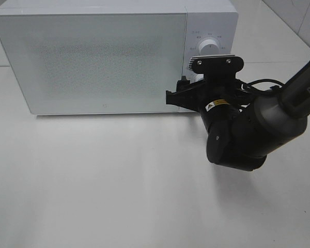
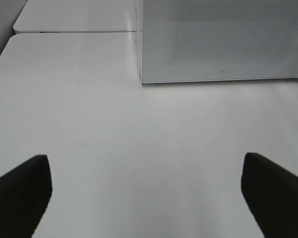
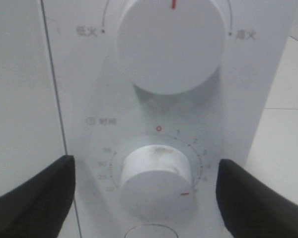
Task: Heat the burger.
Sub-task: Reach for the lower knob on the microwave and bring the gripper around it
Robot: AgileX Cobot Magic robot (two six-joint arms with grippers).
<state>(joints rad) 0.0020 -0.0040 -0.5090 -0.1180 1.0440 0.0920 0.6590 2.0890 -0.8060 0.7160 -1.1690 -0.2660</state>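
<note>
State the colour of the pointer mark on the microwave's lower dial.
Red: the pointer mark on the white lower dial; clearest in the right wrist view.

At right of exterior view: right arm (image 1: 258, 129), glossy black and dark grey rounded links, white lettering on upper link. Black bracket (image 1: 216, 63) with two silver screws; yellow warning label (image 1: 217, 103); black cables (image 1: 256, 82). left gripper (image 2: 146, 196), right gripper (image 3: 146, 193) — matte black wedge fingers in lower corners.

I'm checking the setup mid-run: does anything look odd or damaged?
Only a faint grey smudge on the lower knob of the microwave; nothing else looks askew, spilled or damaged.
</note>
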